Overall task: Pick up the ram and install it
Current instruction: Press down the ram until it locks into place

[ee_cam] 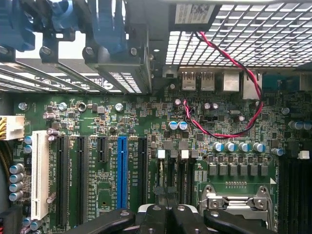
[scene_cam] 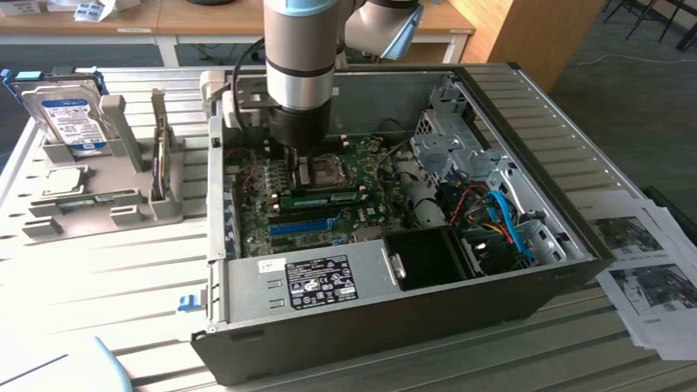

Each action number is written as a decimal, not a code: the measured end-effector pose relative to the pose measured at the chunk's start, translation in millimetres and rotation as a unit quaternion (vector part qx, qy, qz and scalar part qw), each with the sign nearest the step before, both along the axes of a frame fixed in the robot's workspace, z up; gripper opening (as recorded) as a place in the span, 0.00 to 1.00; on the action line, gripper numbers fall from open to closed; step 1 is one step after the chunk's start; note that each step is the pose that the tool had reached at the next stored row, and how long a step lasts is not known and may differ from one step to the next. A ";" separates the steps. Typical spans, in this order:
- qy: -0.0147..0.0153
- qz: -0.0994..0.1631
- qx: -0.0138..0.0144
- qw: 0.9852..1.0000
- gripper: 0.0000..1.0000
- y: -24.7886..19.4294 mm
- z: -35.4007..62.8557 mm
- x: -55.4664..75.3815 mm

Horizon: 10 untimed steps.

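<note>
Ram [scene_cam: 322, 197] seen as long narrow green stick with white label, seated flat in motherboard [scene_cam: 326, 208] slot inside open case [scene_cam: 544, 163]. Gripper [scene_cam: 296, 157] positioned at ram stick, jaws closed, nothing held.

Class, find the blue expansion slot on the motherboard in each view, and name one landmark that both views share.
Exterior view: the blue slot lies next to the labelled metal box.
Wrist view: the blue slot stands between black slots.
Shared landmark: the CPU socket.
</note>
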<state>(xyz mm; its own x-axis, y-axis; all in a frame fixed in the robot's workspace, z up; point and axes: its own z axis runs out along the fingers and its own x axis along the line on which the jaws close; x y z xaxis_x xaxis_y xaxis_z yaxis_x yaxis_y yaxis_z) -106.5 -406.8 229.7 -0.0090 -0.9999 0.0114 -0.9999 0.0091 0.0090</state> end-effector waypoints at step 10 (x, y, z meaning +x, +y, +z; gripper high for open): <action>0.000 0.000 0.000 1.000 0.09 -0.1 -2.8 0.0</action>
